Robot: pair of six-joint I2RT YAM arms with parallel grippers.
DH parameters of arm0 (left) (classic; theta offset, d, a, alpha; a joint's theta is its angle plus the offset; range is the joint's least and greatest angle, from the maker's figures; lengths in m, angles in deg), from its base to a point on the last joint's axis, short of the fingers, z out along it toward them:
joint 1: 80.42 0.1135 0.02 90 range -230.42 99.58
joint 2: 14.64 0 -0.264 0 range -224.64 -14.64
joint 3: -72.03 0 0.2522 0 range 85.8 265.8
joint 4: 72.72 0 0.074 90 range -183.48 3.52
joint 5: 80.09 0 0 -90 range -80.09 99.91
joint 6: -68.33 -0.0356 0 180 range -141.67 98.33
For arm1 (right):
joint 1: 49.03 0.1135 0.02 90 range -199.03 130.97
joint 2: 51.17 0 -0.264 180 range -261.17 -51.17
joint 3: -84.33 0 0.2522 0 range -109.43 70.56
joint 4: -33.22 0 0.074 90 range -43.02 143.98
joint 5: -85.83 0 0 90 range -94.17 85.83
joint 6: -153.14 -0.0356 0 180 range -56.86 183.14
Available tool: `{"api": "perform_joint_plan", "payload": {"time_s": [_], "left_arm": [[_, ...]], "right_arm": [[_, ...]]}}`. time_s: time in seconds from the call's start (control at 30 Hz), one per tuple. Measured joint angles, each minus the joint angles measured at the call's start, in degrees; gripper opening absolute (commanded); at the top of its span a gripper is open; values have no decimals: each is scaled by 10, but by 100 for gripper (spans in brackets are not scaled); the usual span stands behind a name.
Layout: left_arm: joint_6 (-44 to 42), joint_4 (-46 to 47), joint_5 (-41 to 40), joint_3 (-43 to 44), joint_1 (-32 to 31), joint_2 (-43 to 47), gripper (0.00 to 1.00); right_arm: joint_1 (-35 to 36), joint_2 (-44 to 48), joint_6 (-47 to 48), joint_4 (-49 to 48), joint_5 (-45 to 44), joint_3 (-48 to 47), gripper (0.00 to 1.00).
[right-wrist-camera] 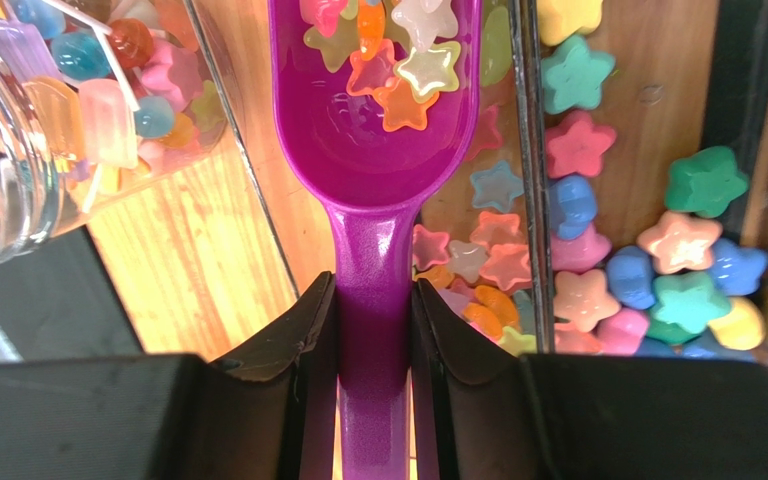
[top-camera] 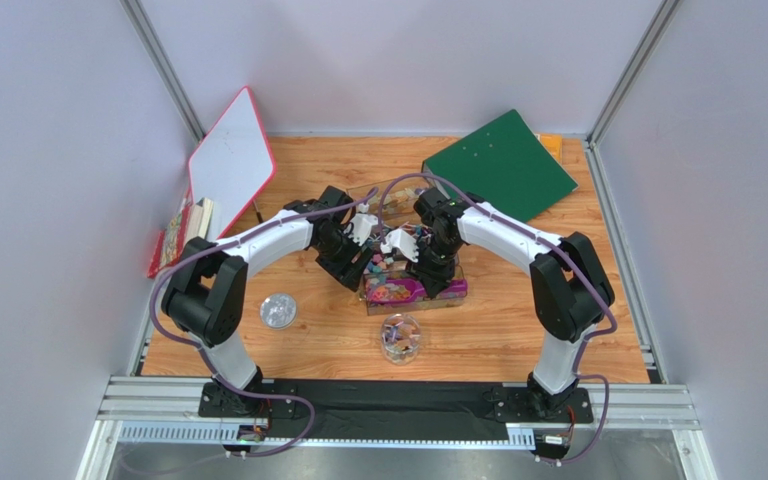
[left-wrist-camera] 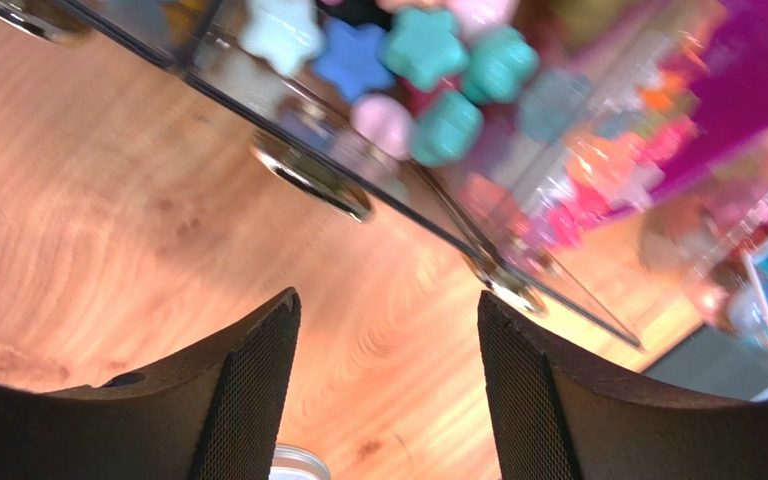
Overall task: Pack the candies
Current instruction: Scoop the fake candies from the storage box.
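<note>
Orange, pink and pale-yellow star candies (right-wrist-camera: 398, 70) heaped in the bowl of a purple scoop (right-wrist-camera: 373, 160), at twelve o'clock in the right wrist view. Many more candies loose in a clear box (right-wrist-camera: 530, 200) beneath and at three o'clock of the scoop: pink, blue, green, yellow, peach. Scoop handle clamped between the fingers of the right gripper (right-wrist-camera: 373, 300), set narrow and pressing on both sides of it. At ten o'clock of the scoop, a clear jar (right-wrist-camera: 8, 150) with mixed candies inside.

Left gripper (left-wrist-camera: 386, 300) spread wide, nothing between its fingers, above the bare wooden table (left-wrist-camera: 108, 200). A corner of the box at one o'clock of it, with teal, blue and pink stars showing through the wall.

From above: both arms reaching in to the box near the table's middle. Jar standing at six o'clock of the box, a little apart. Small round clear lid (top-camera: 278, 311) at eight o'clock, well apart. White board (top-camera: 230, 160) with a red rim leaning at ten o'clock, green folder (top-camera: 498, 165) at one o'clock, books (top-camera: 183, 235) at nine o'clock by the wall.
</note>
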Motion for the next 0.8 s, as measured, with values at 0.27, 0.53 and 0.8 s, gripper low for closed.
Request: {"api": "perform_joint_plan", "payload": {"time_s": [0.27, 0.53, 0.8], "left_arm": [[-37, -79, 11, 47, 3, 38, 72], [-77, -147, 4, 109, 16, 47, 72], [-103, -190, -15, 153, 20, 46, 68]], "right_arm": [[-1, 65, 43, -80, 24, 78, 0], [-15, 88, 58, -131, 63, 121, 0], [-62, 124, 56, -183, 147, 184, 0]]}}
